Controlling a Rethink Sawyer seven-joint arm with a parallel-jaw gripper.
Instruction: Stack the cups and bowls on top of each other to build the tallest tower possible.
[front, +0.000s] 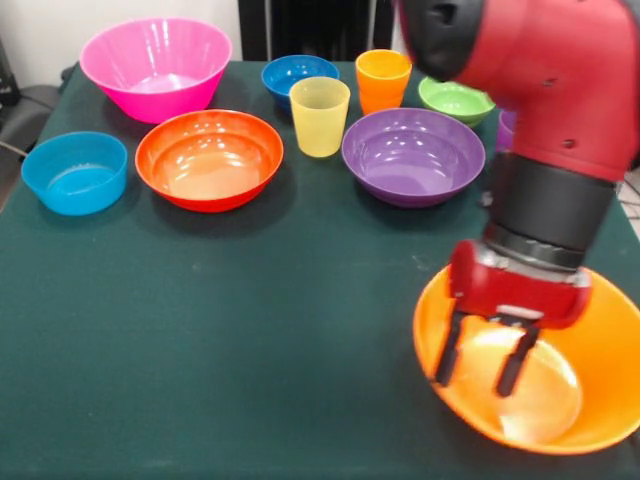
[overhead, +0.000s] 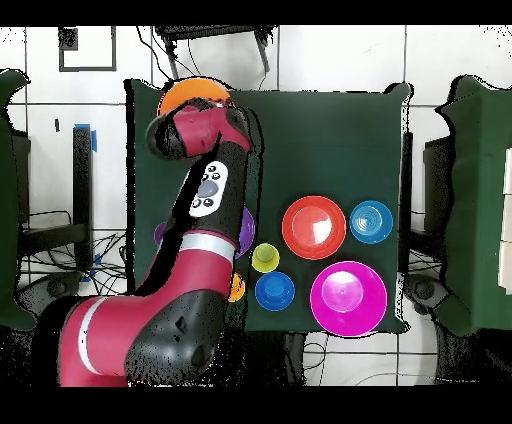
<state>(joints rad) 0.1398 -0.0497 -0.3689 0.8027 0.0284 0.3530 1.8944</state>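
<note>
Here the gripper (front: 478, 362) hangs open and empty inside the big orange bowl (front: 600, 370) at the desk (front: 250, 330) edge. The other bowls and cups, like the purple bowl (front: 413, 155), stand well behind it.

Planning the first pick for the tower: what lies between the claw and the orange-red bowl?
Bare green tablecloth, seen in the front view. The claw hangs open over the yellow-orange bowl; nothing stands between it and the orange-red bowl.
</note>
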